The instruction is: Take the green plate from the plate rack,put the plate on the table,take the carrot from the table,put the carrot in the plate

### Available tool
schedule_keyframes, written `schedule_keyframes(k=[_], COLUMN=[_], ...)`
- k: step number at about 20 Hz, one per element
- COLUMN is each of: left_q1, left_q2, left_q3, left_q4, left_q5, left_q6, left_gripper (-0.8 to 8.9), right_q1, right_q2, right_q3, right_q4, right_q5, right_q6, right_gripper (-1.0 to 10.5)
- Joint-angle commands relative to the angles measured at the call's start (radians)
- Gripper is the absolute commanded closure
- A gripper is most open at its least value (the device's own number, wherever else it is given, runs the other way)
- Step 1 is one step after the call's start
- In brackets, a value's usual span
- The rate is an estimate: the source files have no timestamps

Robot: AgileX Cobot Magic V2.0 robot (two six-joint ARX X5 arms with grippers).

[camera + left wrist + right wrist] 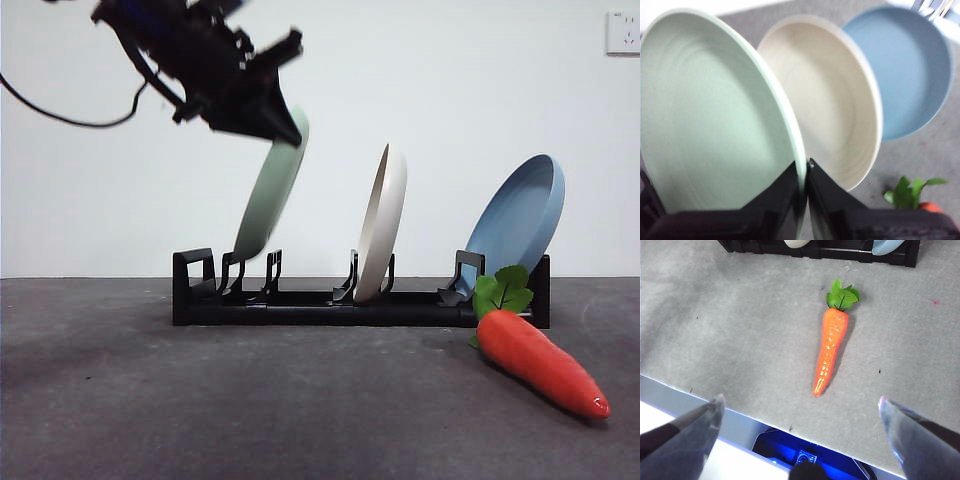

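The green plate (270,195) is being lifted out of the left slot of the black plate rack (330,305), its lower edge just above the prongs. My left gripper (285,125) comes in from the upper left and is shut on the plate's top rim; in the left wrist view the jaws pinch the green plate's (715,115) rim at the gripper (806,172). The carrot (535,362) lies on the table (200,400) at the right front of the rack, leaves toward the rack. My right gripper (800,407) hangs open above the table edge, short of the carrot (831,347).
A cream-white plate (383,220) stands in the rack's middle slot and a light blue plate (520,220) leans at its right end. Both also show in the left wrist view, the cream-white plate (835,100) and the light blue plate (905,70). A wall socket (622,32) is at the top right.
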Motion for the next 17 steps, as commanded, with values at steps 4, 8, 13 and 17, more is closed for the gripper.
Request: schedule_keyframes(k=[4,8,13,17], left_q1=[-0.002,-0.062,-0.267,-0.478], left_q2=[-0.099,-0.239,-0.42,-0.406], left_q3=[0.071,0.102,0.102,0.099], left_q4=[-0.103,-0.278,-0.559,-0.752], left_q5=[0.006,-0.004,-0.233,-0.459], left_q6=[0.023,0.135,0.293,0.327], left_gripper=[8.22,8.21,8.2,8.19], right_q1=[0.002,0.002,0.002,0.002], right_q2=[-0.001,0.0,-0.001,-0.001], right_q3=[0.002,0.002,0.002,0.002], right_q4=[0.003,0.003,0.003,0.003], right_q5=[0.001,0.001,0.001,0.001], right_q6=[0.006,0.006,0.006,0.006], right_gripper=[3.5,3.5,3.5,3.5])
